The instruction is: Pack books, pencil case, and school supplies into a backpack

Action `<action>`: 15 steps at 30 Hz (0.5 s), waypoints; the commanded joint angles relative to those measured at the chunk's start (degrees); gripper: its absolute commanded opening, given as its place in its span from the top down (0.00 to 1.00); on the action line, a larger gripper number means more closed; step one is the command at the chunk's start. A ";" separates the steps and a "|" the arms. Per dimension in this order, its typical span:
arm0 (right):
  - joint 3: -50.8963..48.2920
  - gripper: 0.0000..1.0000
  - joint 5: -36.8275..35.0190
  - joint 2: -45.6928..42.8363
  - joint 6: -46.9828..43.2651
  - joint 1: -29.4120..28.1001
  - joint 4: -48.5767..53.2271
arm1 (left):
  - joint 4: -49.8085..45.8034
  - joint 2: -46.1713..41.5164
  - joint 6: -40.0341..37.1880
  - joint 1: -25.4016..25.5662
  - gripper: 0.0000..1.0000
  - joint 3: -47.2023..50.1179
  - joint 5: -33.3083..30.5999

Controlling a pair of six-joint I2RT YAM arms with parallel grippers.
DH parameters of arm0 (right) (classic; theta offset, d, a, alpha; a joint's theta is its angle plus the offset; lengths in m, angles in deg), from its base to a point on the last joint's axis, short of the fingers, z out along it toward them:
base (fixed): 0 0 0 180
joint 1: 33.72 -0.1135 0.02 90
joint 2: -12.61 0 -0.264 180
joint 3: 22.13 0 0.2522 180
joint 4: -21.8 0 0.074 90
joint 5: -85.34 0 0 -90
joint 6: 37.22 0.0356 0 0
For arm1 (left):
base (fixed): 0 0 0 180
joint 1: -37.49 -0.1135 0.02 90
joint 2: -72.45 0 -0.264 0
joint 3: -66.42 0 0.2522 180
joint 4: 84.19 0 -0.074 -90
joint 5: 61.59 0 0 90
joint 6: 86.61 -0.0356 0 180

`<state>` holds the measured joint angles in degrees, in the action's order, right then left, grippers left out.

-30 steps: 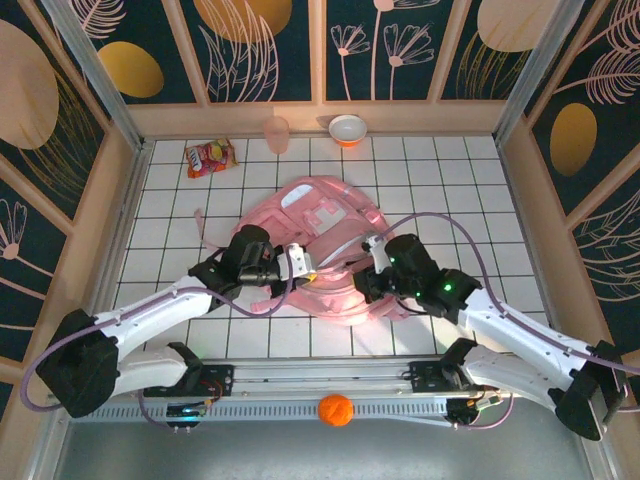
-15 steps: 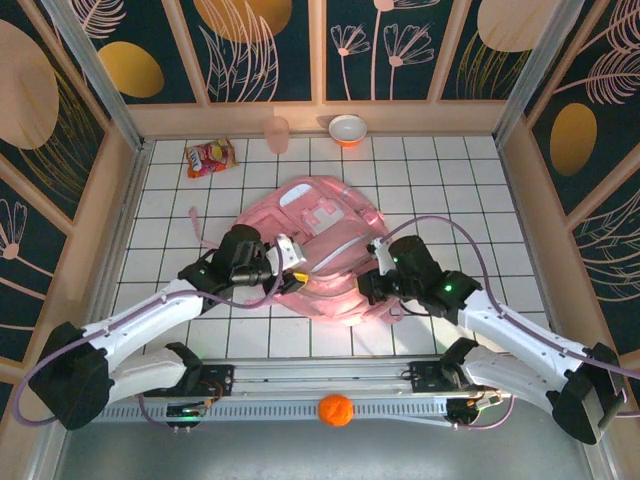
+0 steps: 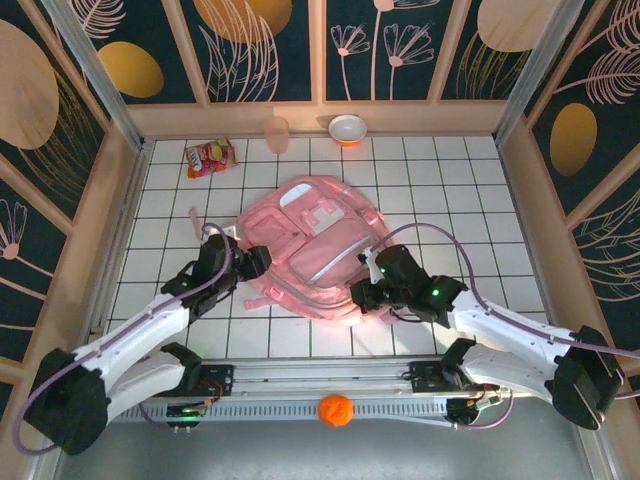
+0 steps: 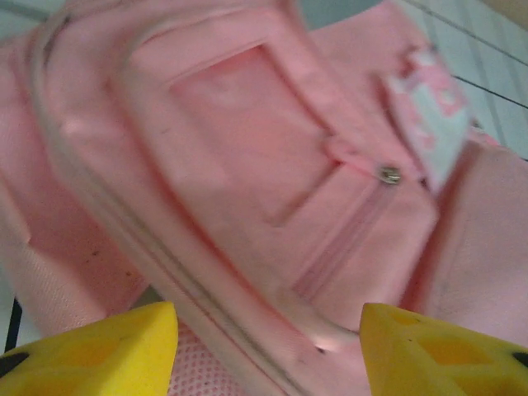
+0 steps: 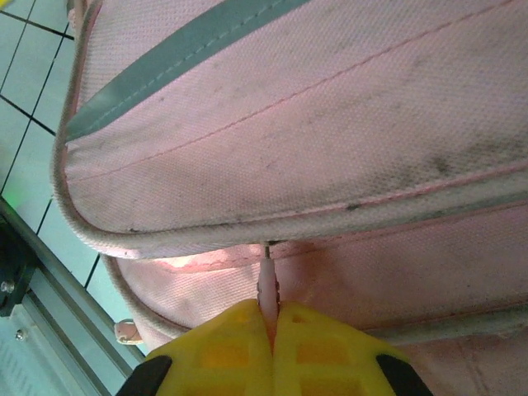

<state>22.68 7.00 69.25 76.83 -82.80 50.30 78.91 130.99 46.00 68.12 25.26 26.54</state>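
a: where does the backpack (image 3: 315, 245) lie relative to each set of fingers?

b: it lies flat at the centre of the white tiled tabletop (image 3: 470, 200), front pockets facing up. the left fingers (image 3: 258, 262) stand just beside its left edge; in the left wrist view the two yellow fingers (image 4: 91, 351) are parted, with pink fabric (image 4: 247, 190) and a zipped pocket beyond them and nothing held between them. the right fingers (image 3: 362, 296) sit at the near right edge of the bag.

a: and the state of the right fingers?

b: pressed together. the right wrist view shows the yellow fingers (image 5: 223, 351) pinching a slim pink zipper pull (image 5: 267, 289) that hangs from the seam between two pink panels, below a grey trim band (image 5: 173, 62).

a: containers and contents?

b: the visible pockets look zipped; what is inside cannot be told. at the far edge of the tabletop stand a pink cup (image 3: 277, 133) and a white bowl with an orange base (image 3: 347, 129), contents not discernible. a red-orange snack packet (image 3: 210, 157) lies at the far left, well apart from the bag. an orange ball (image 3: 336, 410) rests on the rail near the arm bases.
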 commanded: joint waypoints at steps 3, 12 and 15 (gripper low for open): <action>-0.64 1.00 -1.79 -0.47 2.14 -4.31 -3.90 | 4.91 8.51 9.15 -1.16 0.41 -1.52 -0.48; 1.67 1.00 -4.57 7.07 2.50 -10.23 -10.29 | 7.36 23.18 -0.76 -4.71 0.33 -15.05 0.37; 2.83 1.00 -5.36 9.19 2.18 -10.22 -10.77 | 4.99 24.35 -7.17 -4.72 0.31 -19.81 1.50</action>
<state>23.29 3.24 77.23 78.86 -92.61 42.33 83.53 154.95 45.90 63.62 9.78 26.78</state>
